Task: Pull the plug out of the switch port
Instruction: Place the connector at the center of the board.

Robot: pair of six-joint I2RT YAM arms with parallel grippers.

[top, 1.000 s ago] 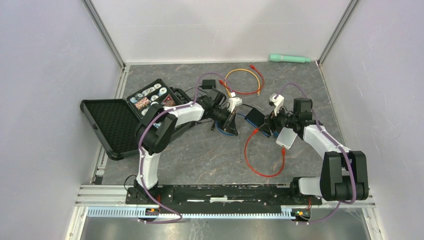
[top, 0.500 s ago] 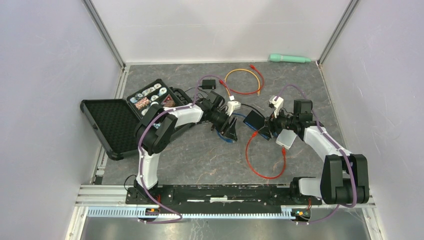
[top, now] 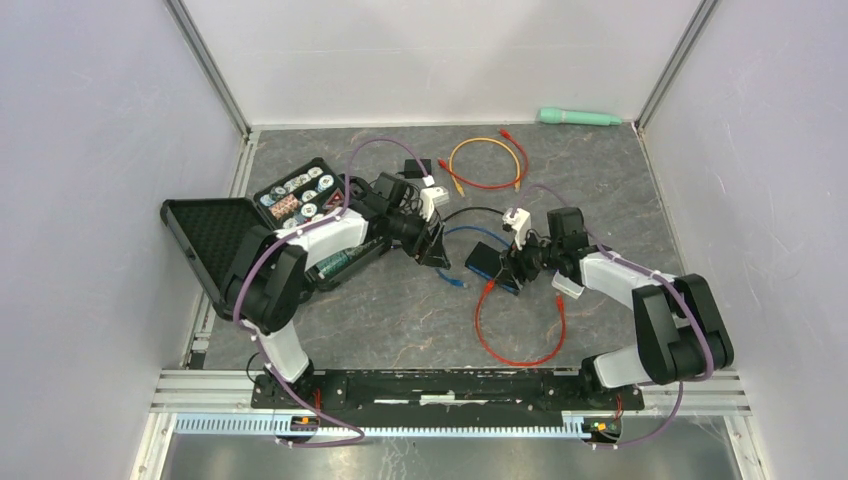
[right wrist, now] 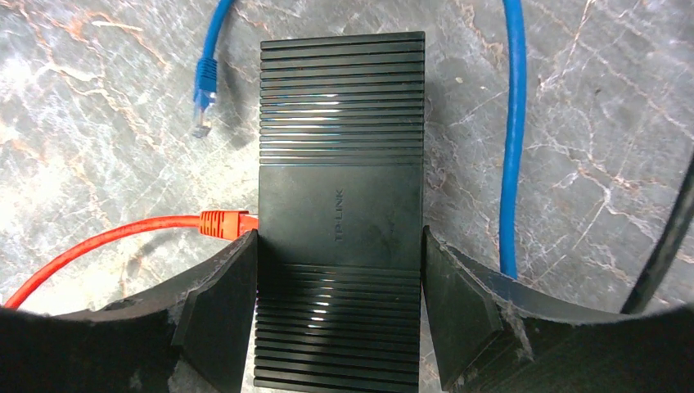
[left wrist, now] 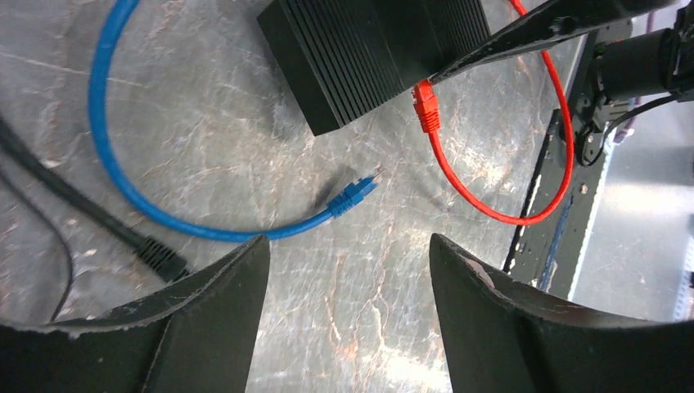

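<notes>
The black ribbed switch (right wrist: 340, 205) lies flat on the table, and my right gripper (right wrist: 340, 241) is shut on it, one jaw pressed against each long side. A red plug (right wrist: 223, 223) with its red cable still sits in a port on the switch's left side. The blue plug (left wrist: 350, 195) lies loose on the table, apart from the switch (left wrist: 368, 57), its blue cable curving away. My left gripper (left wrist: 348, 246) hangs open just above the bare table near the blue plug, holding nothing. From above, the left gripper (top: 432, 250) is left of the switch (top: 492, 264).
An open black case (top: 215, 245) with small parts stands at the left. A looped orange and red cable (top: 487, 165) and a black adapter (top: 417, 167) lie at the back, a green cylinder (top: 578, 117) by the far wall. A black cable (left wrist: 49, 205) runs under the left gripper.
My left gripper has opened, let go of the blue plug and drawn back to the left. The right gripper has slid the switch left and nearer.
</notes>
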